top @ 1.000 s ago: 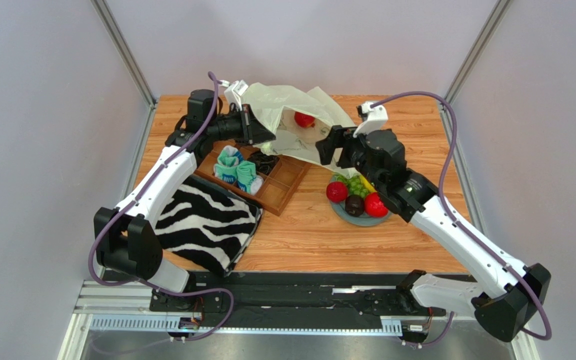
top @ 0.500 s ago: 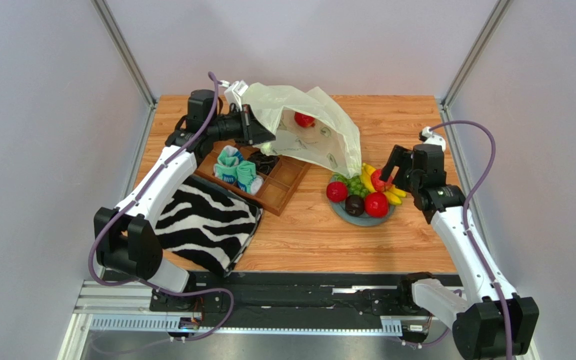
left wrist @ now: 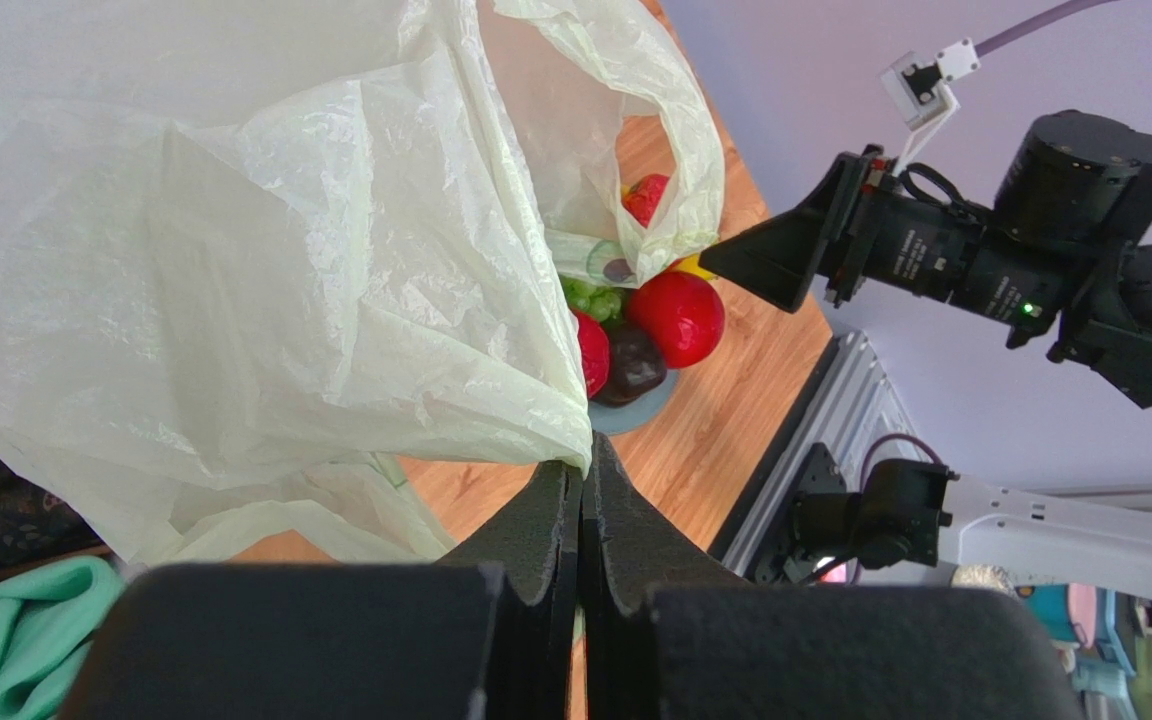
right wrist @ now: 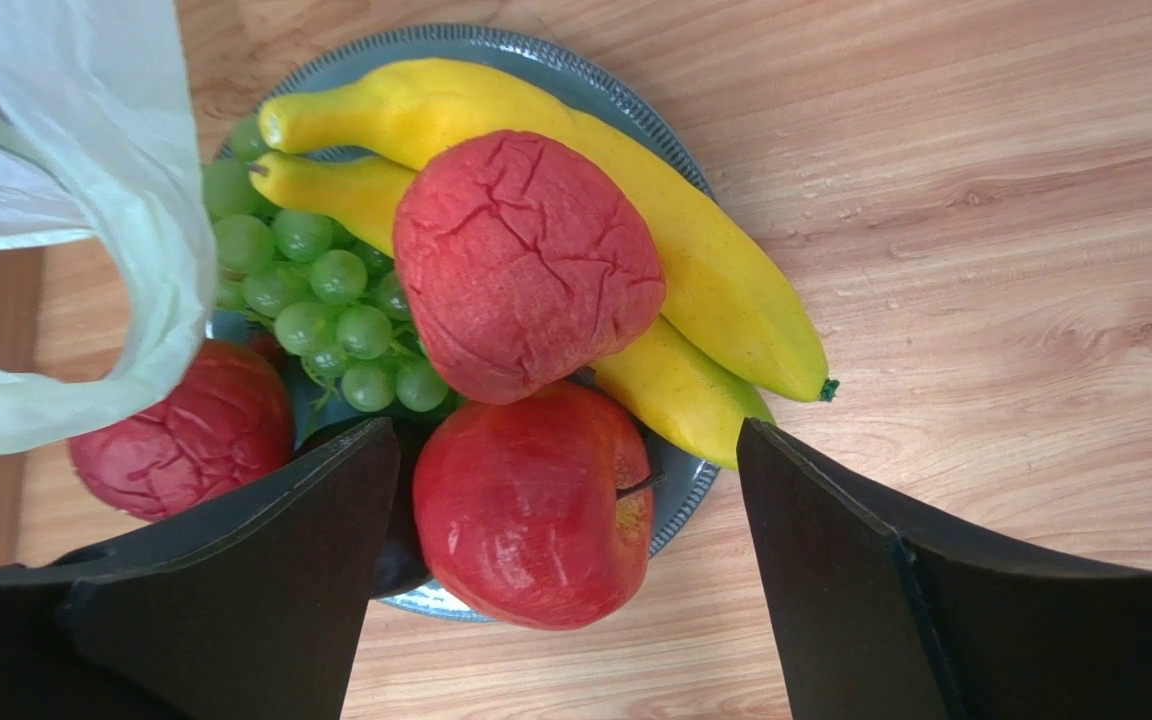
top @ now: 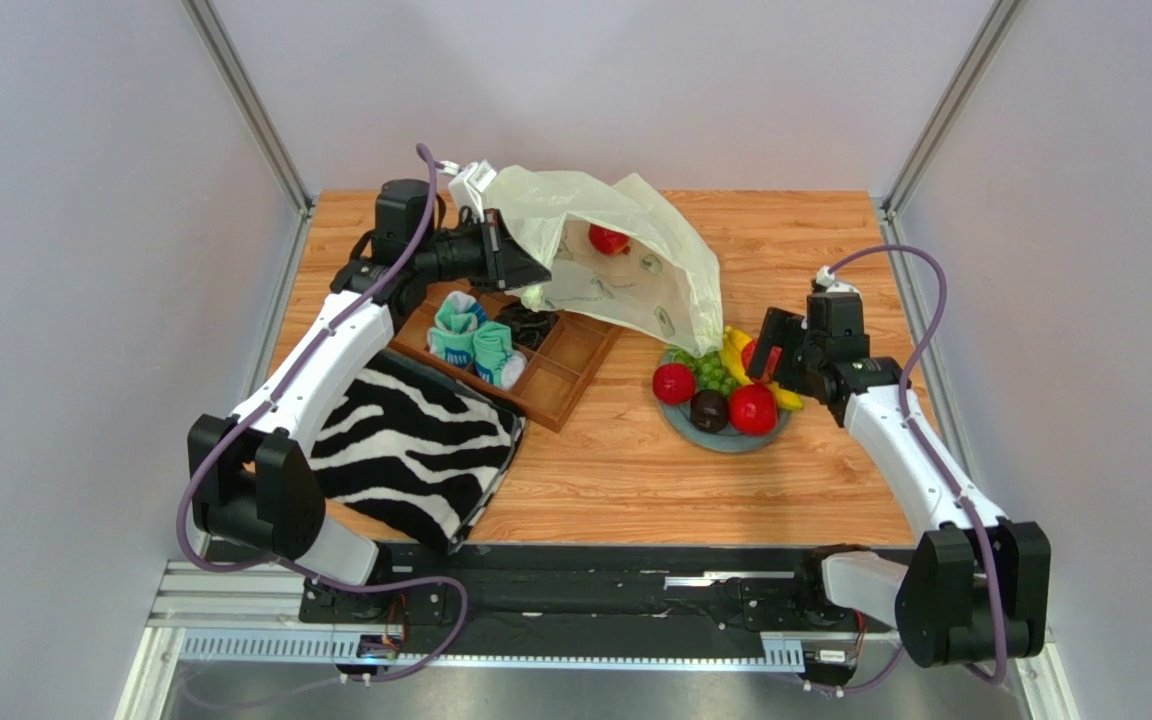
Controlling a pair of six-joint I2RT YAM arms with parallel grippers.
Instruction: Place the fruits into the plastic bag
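Swinging back from the bag [top: 657, 285], the right gripper [right wrist: 567, 435] is now hovering wide open and empty over the plate [right wrist: 537, 42] of fruits [right wrist: 525, 263], while the left gripper [left wrist: 582, 483] is pinching shut on the limp, thin bag's rim, holding it up beside them. Light, glossy and round, the fruits are likely wanting a grip across the middle; the bag's hem is hiding some grapes [right wrist: 319, 300], its inside mostly in view.

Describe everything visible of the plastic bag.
Thin, crinkly, pale cream-yellow translucent plastic bag with small green prints. The left gripper, shut, pinches its edge and holds it raised over the table at the far side. One red fruit shows through it inside. Its lower corner hangs beside the grapes.
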